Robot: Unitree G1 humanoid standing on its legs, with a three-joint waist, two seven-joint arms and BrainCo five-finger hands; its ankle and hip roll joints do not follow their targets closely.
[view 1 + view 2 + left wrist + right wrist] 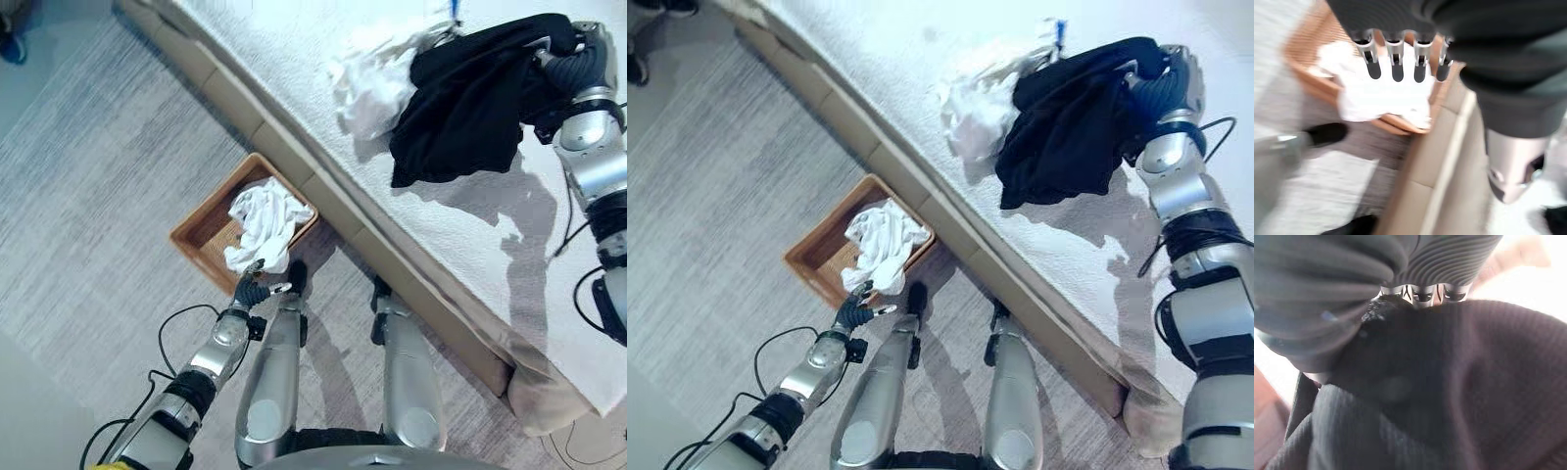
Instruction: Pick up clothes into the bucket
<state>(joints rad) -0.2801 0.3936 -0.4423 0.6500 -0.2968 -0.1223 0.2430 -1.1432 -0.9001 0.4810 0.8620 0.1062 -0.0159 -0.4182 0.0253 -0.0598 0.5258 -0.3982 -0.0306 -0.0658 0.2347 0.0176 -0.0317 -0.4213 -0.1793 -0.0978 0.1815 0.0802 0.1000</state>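
**So, getting the black top off the bed and into the basket**

Okay, our right hand (1172,70) has its fingers curled into the black garment (470,98) up on the bed (460,255), with a white one (367,83) just beside it. Our left hand (257,287), fingers relaxed and holding nothing, hangs by the basket (201,240), where a white shirt (265,220) already lies. We'd lift high so the hem clears the bed edge, then swing over the basket before letting go.
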